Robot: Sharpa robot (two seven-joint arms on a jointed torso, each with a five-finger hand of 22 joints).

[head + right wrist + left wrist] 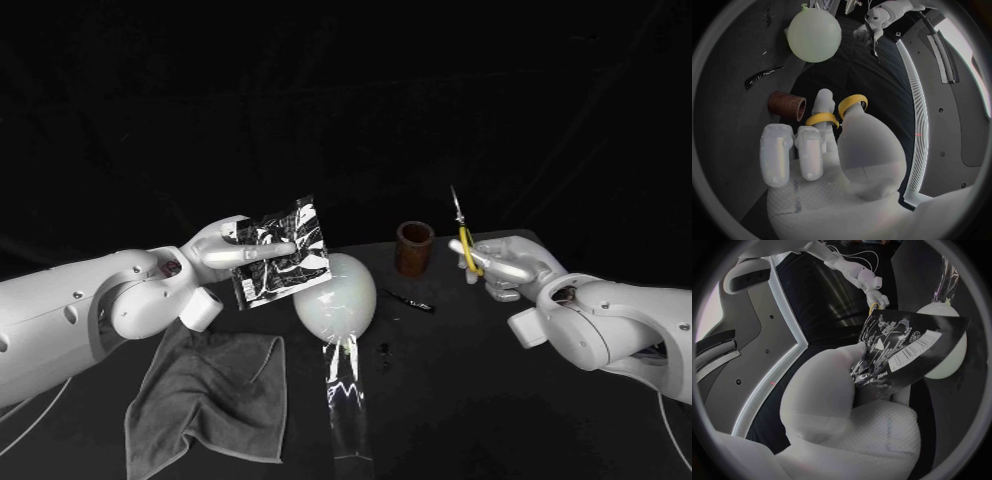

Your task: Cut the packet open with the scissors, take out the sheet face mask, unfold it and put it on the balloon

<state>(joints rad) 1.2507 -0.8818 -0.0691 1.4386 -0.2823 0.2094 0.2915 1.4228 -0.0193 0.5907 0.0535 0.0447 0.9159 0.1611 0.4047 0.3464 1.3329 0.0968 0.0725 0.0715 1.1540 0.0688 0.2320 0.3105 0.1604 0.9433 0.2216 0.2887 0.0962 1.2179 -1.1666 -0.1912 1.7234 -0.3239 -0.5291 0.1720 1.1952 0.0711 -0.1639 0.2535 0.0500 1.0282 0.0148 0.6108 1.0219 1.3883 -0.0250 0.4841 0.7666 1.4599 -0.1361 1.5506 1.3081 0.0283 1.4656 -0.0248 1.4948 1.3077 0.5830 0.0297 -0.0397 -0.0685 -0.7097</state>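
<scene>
Setting the cut packet down is the step in hand, I'd judge. The left hand [219, 252] grips the crinkled silver-and-black foil packet [296, 272] by one side. It is lifted clear of the black table [476, 400], just beside the pale oval balloon [339, 295]. Its edge is already snipped. How would you go at it?

— The right hand [512, 265] is clamped on the yellow-handled scissors [462, 230], fingers through the loops. The blades stand upright and seemingly together, well apart from the packet. So keep the blades there, then lower the packet to the table and open the left fingers.

And the hazards?

— Three, as I see it. Foil this limp may fold as it lands, so the left hand should lay it flat. Let go gently, or the mask inside may slide out. And the points must travel wide of the balloon; the brown cylindrical cup [415, 247] between the hands also lies near the path.

Set down the packet first, or the scissors?

— The packet, on bare table, away from the balloon.
</scene>
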